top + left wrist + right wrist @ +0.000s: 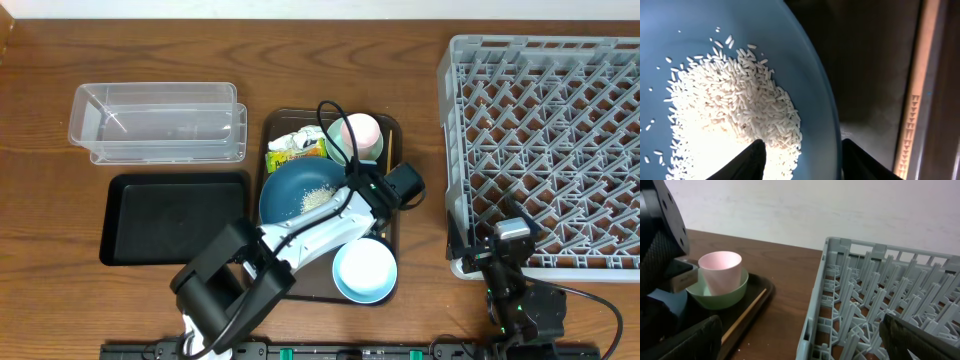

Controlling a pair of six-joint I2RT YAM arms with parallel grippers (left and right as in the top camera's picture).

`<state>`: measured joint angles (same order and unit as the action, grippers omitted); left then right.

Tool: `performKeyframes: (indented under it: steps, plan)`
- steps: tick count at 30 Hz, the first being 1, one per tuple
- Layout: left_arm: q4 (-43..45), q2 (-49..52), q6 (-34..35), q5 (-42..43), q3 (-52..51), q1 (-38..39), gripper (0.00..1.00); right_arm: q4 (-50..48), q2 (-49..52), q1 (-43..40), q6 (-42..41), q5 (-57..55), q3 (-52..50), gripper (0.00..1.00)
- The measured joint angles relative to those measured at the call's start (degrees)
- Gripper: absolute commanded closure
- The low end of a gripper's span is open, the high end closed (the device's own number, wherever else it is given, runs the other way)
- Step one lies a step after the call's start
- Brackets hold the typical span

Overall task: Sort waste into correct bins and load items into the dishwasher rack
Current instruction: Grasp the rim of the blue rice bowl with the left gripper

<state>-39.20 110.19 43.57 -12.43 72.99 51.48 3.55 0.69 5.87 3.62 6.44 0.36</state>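
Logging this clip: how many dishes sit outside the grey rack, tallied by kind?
Plates: 1 (blue plate, rice on it)
Bowls: 2 (light blue bowl, mint green bowl)
Cups: 1 (pink cup, standing in the mint green bowl)
Total: 4

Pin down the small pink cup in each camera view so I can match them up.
Overhead: pink cup just right of top centre, in the back right corner of the brown tray.
Left wrist: not in it; the blue plate, rice, a wooden chopstick and the tray show.
Right wrist: cup at left, standing in the mint green bowl.
Landmark: the grey rack, right of the cup in both views.
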Motion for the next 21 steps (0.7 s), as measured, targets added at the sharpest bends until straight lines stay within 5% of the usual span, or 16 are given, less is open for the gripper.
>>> performKeyframes:
  steps: [21]
  plan:
    - [-0.04, -0.98, 0.0, 0.09, 0.0, 0.7, 0.79, 0.0, 0.0, 0.0, 0.0, 0.0, 0.0, 0.01]
